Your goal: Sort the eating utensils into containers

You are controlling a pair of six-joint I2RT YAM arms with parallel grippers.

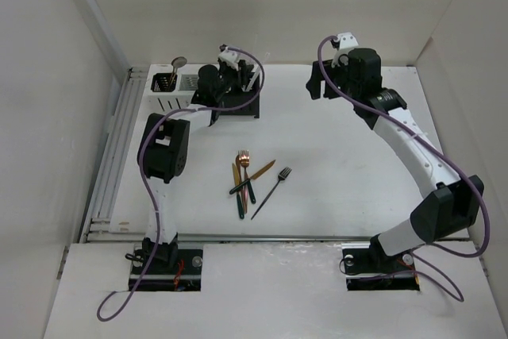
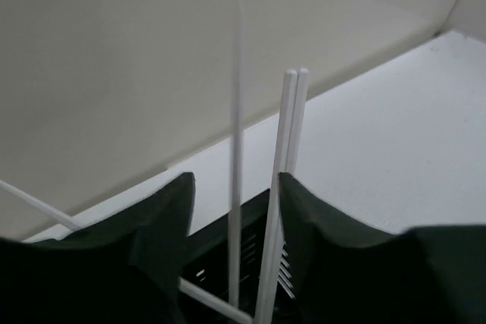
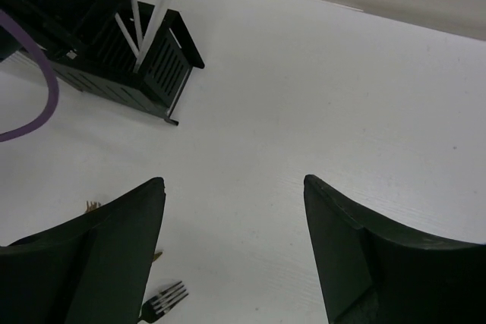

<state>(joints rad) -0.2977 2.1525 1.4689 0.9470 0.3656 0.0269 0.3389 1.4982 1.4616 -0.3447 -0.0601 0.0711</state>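
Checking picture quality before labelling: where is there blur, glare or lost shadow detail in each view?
Top view: even soft light, cutlery sharp with faint shadows. Left wrist: white sticks near the lens look soft, the thinnest fading against the wall; left fingers almost black. Right wrist: table bright, right fingers dark without detail, black caddy fairly clear.

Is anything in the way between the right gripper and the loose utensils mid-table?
Nothing visible. Only bare white table separates the open right gripper from the pile of copper, silver and dark utensils.
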